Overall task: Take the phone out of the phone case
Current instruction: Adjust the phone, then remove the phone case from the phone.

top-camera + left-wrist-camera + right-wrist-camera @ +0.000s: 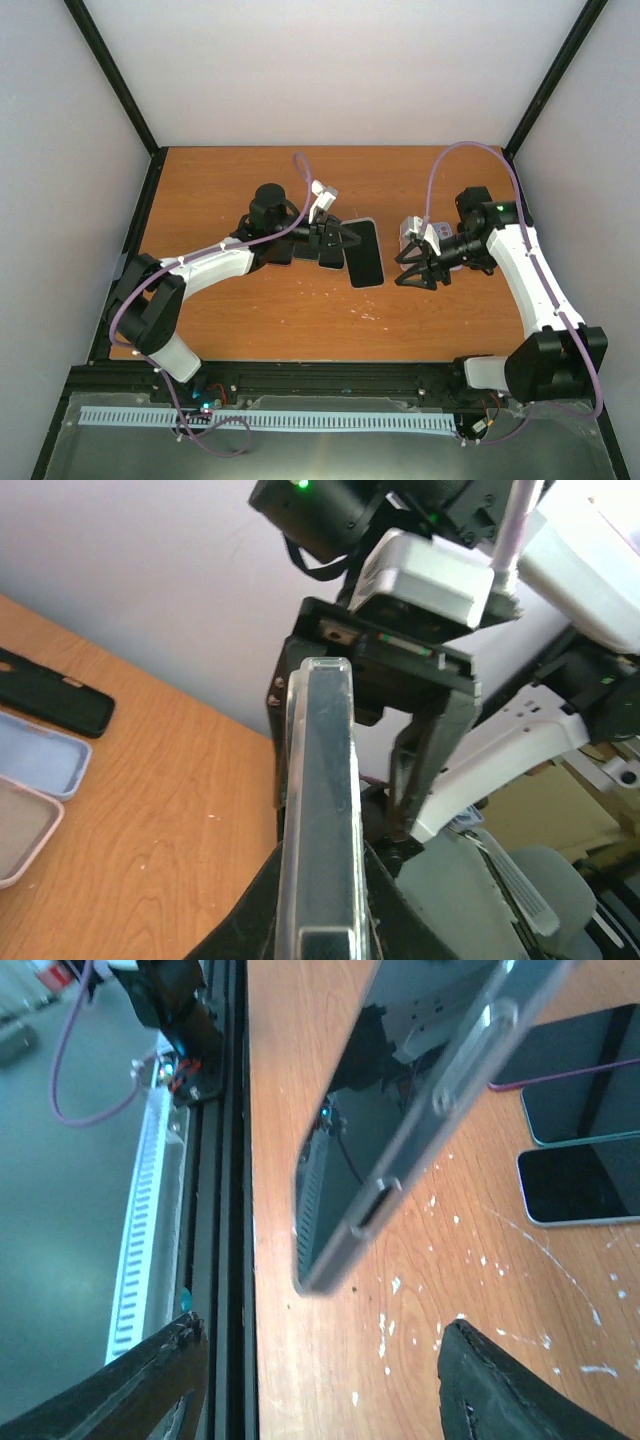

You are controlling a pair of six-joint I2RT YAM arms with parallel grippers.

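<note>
**A:** What was the place like?

**B:** An orange-brown wooden table (250, 320), flecked with white near the right gripper (416, 272). Pale walls (330, 70) and black frame posts (115, 75) closed it in. A black rail (330, 378) ran along the near edge.

**A:** And the phone?

**B:** The phone (365, 252) had a dark screen and sat in its clear case (318, 810), between the two grippers. The left gripper (338, 238) was pinching the edge nearest it. The right gripper's fingers (510, 1390) were spread wide just short of the opposite edge, touching nothing.

**A:** Did the phone rest on the wood?

**B:** No, the phone hung clear of it. The left wrist camera caught it only edge-on, with its near end cut off at the bottom of the frame.

**A:** Did the views differ?

**B:** Yes. The left wrist view showed three cases off to one side of that gripper: a black case (50, 695), a blue case (40, 755), and a pale case (20, 830) cut off by the frame. From overhead, the arm mostly hid that spot. The right wrist view showed dark slabs (580, 1175) lying flat past the held phone, and a white slotted strip (150, 1210) beyond the rail.
</note>
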